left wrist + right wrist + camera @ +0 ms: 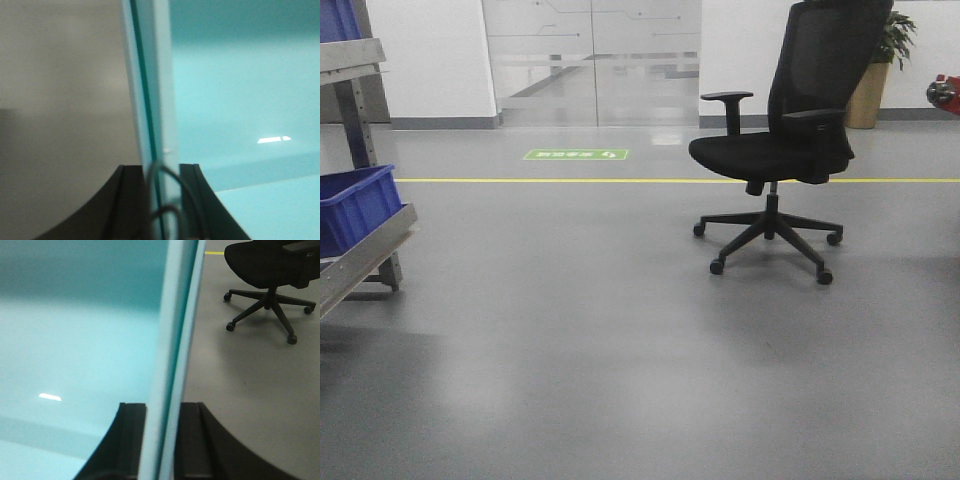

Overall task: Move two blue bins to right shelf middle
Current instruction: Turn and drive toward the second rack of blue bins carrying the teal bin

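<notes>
**Left wrist-mounted view: both hands clamped on a pale bin**

My left hand (161, 171) pinches the upright wall of a pale sky-blue rectangular plastic bin (240, 100), one black finger on each side. The bin's smooth inside spreads toward 3 o'clock. My right hand (162, 407) pinches a like wall, with the inside toward 9 o'clock. Each rim shows a doubled edge; I cannot tell whether that is one bin or two. Ahead, a black mesh office chair (790, 130) stands at 1 o'clock, and a steel rack (365, 250) holding a dark blue plastic tub (355, 205) is at 9 o'clock.
</notes>
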